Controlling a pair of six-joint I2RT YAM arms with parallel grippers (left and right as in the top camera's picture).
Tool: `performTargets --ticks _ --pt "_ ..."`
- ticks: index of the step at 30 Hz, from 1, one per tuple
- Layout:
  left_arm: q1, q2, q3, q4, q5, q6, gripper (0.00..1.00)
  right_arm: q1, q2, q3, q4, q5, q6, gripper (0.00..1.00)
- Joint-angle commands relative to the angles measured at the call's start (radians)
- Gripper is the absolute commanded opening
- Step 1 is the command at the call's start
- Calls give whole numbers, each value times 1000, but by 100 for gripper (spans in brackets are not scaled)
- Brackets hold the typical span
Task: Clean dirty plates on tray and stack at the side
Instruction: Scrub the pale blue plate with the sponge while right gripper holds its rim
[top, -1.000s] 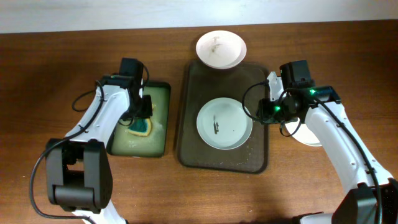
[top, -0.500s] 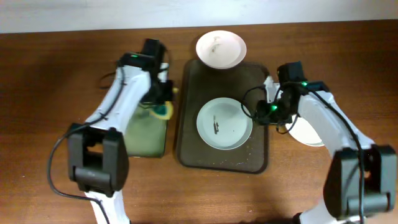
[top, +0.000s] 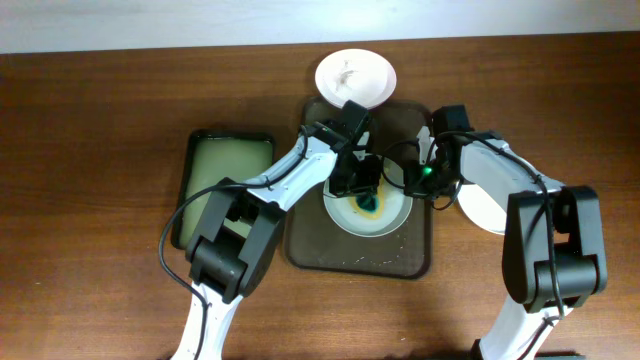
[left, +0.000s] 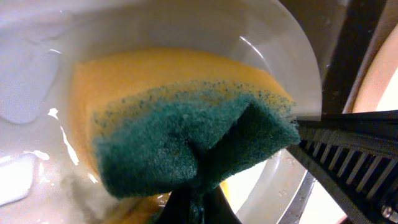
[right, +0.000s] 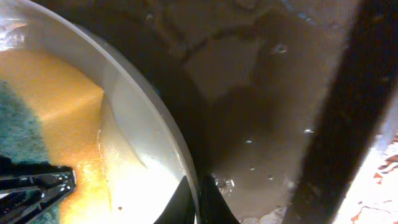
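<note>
One white plate (top: 345, 216) lies in the dark brown tray (top: 360, 256). My left gripper (top: 367, 192) is shut on a yellow and green sponge (top: 372, 206) and presses it onto this plate; in the left wrist view the gripper (left: 196, 208) pinches the sponge (left: 186, 137) over the wet plate (left: 155, 25). My right gripper (top: 411, 182) is shut on the plate's right rim, which the right wrist view shows between its fingers (right: 196, 200) on the plate (right: 140, 155). A second plate (top: 355, 78) with smears sits beyond the tray. A third plate (top: 488, 210) lies right of the tray, partly under my right arm.
A pale-green tray with a black rim (top: 222, 190) lies left of the brown tray. The brown tray's floor (right: 261, 93) is wet with crumbs. The arms meet over the tray's middle. A wall edge runs along the table's far side.
My left arm has carried the sponge from the pale-green tray rightwards onto the plate in the brown tray. My right gripper has come down onto that plate's rim.
</note>
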Motion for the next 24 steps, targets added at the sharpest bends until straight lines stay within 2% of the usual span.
performTargets --ticks 1,3,6,8,10,12,13,14,16,17,19,20,21,22,24 --pt "-60 97 3 28 92 -8 0 10 47 -3 6 31 32 4" --pt "-104 97 3 34 88 57 0 10 47 -3 6 31 32 4" --pt "-126 96 4 59 98 71 0 10 47 -3 -3 31 32 4" --pt "-129 96 9 81 175 117 0 10 47 -3 -4 31 32 4" --pt "-126 96 9 72 109 120 0 10 47 -3 -9 31 32 4" --pt "-102 96 16 -48 -211 119 0 10 47 -3 -16 31 32 4" --pt "-79 96 64 -176 -414 119 0 10 47 -3 -15 31 32 4" --pt "-67 96 113 -262 -544 119 0 10 47 -3 -15 31 32 4" --pt "-44 96 187 -354 -747 120 0 10 47 -3 -13 32 32 4" --pt "-27 97 187 -359 -757 120 0 10 47 -3 -13 32 32 4" --pt "13 98 186 -357 -737 120 0 10 47 -3 -14 32 32 4" --pt "17 98 186 -344 -677 120 0 10 47 -3 -14 32 31 4" --pt "15 101 185 -307 -496 146 0 10 47 -3 -14 32 32 4" --pt "-5 135 185 -227 -214 202 0 10 47 -3 -14 31 32 4" --pt "-64 192 185 -195 -56 205 0 10 47 -3 -15 32 32 4"
